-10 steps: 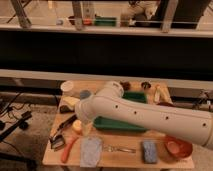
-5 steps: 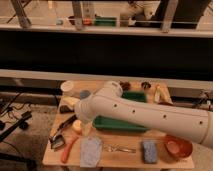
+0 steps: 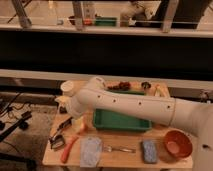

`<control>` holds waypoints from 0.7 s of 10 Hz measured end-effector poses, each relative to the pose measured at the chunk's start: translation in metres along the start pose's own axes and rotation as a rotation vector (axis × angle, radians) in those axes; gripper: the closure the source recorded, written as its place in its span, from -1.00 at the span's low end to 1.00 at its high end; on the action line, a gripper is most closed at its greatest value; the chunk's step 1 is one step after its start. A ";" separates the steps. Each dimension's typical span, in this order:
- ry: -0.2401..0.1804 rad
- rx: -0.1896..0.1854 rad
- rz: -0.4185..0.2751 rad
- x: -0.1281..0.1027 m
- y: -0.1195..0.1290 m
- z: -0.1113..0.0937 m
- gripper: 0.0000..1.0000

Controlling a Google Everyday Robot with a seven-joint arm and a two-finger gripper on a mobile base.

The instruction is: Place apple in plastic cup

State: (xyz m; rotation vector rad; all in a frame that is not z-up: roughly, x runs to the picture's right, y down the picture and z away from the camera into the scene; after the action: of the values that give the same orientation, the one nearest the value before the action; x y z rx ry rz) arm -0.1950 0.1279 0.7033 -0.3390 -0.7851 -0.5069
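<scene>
The apple (image 3: 80, 125), small and yellow-orange, lies on the wooden table (image 3: 120, 159) just left of the green tray. My white arm reaches across the table from the right. Its gripper (image 3: 74, 118) hangs right over the apple's left side, and the wrist hides most of it. The jaws stand open, and I cannot tell whether they touch the fruit. The plastic cup (image 3: 66, 88), pale and upright, stands at the table's back left corner, behind the gripper.
A green tray (image 3: 120, 121) fills the table's middle. In front lie a black tool (image 3: 59, 138), a long orange carrot-like thing (image 3: 68, 149), a grey cloth (image 3: 91, 152), a fork (image 3: 120, 149), a blue sponge (image 3: 149, 151) and an orange bowl (image 3: 177, 144). Small items line the back edge.
The arm's end has dipped slightly lower and to the left, closer to the apple. Nothing on the table has moved.
</scene>
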 end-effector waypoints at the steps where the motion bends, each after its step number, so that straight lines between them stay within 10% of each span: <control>1: -0.014 -0.017 0.024 0.004 0.005 0.008 -1.00; 7: -0.028 -0.164 0.070 0.014 0.019 0.034 -1.00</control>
State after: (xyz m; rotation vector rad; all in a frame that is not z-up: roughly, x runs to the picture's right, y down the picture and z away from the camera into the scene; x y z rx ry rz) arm -0.1959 0.1553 0.7338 -0.5250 -0.7575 -0.5024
